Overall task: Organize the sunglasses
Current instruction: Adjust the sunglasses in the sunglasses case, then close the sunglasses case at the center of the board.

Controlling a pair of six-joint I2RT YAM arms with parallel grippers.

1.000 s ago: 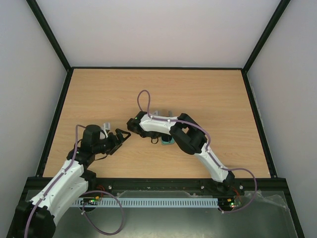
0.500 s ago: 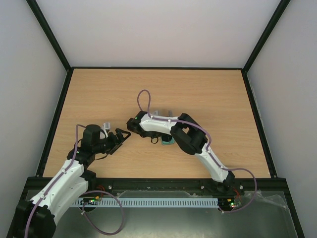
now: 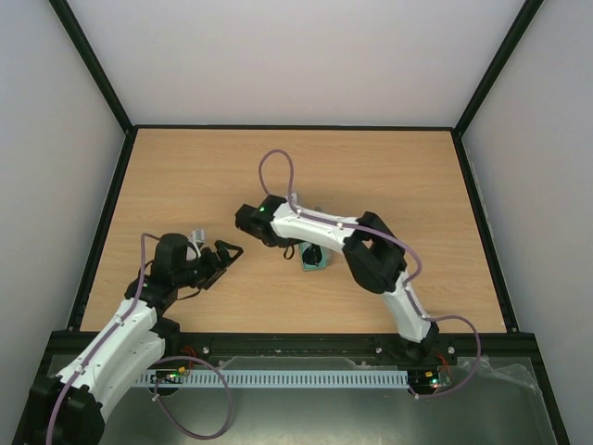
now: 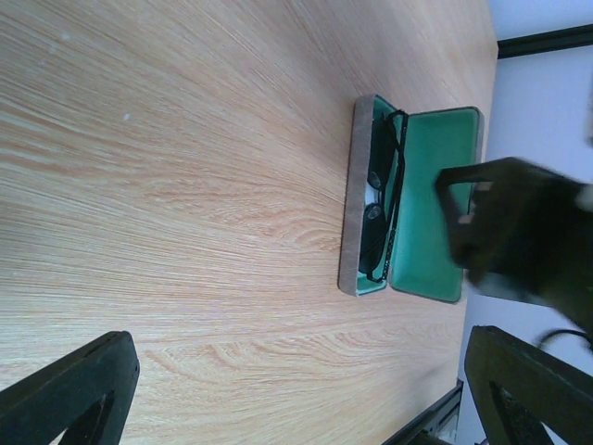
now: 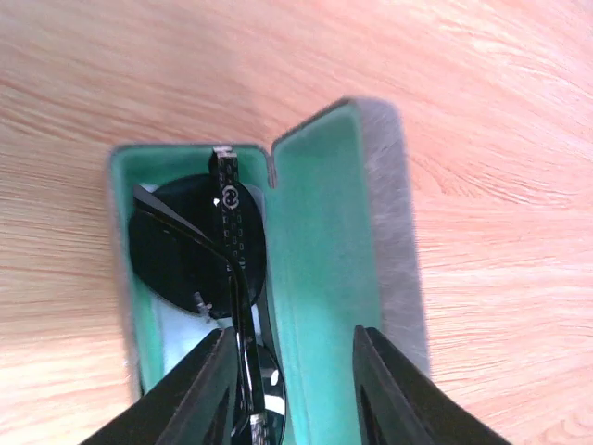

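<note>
Right pincer (image 5: 295, 338) hung directly above the grey rectangular textured case (image 5: 394, 213) with the teal-green lining. Its two fingers were parted and grasped nothing. The small sunglasses (image 5: 195, 250), with round dark lenses and a thin black wire frame, lay folded inside the case's lower tray, lenses in line along its length. One temple arm ran close to the hinge and passed between the fingers without visibly touching either. The case lay open on the pale wood-grain desk (image 5: 482, 83), lid swung back, presumably so that the pair could be lowered in from above.

Left pincer (image 4: 298, 357) hovered low over the desk, well apart from the case, with its jaws at full spread and nothing in them. It faced the open case, which suggests a waiting posture that left the right arm room and kept the tray in sight.

Judged from this arrangement, the glasses were already stowed and the lid was not yet shut. The temple arm beside the hinge could catch when the lid came down.
</note>
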